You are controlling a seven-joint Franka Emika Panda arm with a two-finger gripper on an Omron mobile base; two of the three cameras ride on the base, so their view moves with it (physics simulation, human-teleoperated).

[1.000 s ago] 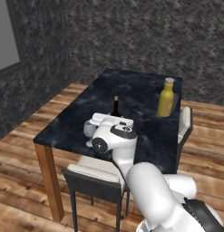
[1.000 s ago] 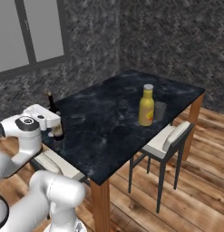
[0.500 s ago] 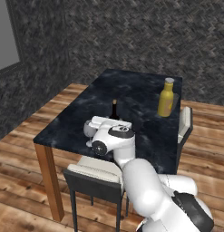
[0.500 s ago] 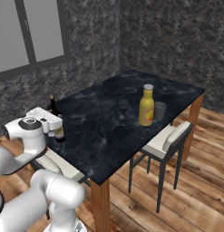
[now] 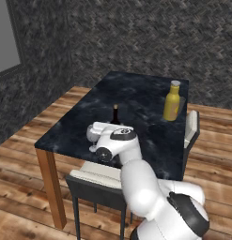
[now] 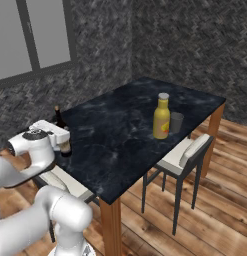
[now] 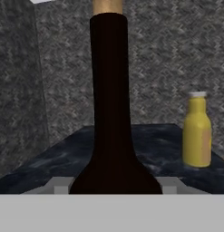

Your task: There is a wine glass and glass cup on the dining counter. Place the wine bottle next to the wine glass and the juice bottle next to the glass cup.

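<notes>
wine bottle [image 7: 111, 113] upright (neck close to camera), claw [image 6: 62, 142] pinching its upper body, arm bent low over dining counter [image 6: 125, 135]

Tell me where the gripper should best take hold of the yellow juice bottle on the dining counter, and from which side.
Probably around the wide straight body of the juice bottle, below the short neck, with the gripper level. The bottle stands upright, so a sideways grip suits it. Come from the window side, since the glass cup stands close on the chair side and could be knocked.
</notes>
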